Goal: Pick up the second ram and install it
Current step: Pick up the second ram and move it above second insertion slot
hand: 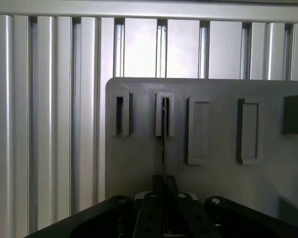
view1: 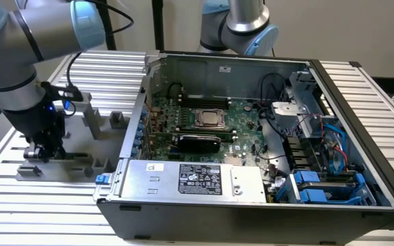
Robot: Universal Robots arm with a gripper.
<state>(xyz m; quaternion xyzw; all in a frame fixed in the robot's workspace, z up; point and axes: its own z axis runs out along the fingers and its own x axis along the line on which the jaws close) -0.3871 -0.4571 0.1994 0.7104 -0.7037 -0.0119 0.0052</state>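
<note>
Single arm at the fixture station. The claw (view1: 41, 152) is lowered onto the grey fixture block (view1: 53, 171) at the exterior view's left of the slatted tabletop (view1: 33, 205). The open computer case (view1: 252, 215) and its motherboard (view1: 241, 120) lie well apart, toward the exterior view's right.

In the wrist view, the second ram (hand: 164, 144) stands on edge as a thin dark line. Its long axis runs straight out from the claw (hand: 164, 181) to a narrow slot (hand: 165, 115) in the block. The neighbouring slot (hand: 120, 115) looks empty.

The claw's fingers (hand: 158, 184) are pressed together across the stick's thickness and appear to pinch it, with the stick seated in the fixture.
</note>
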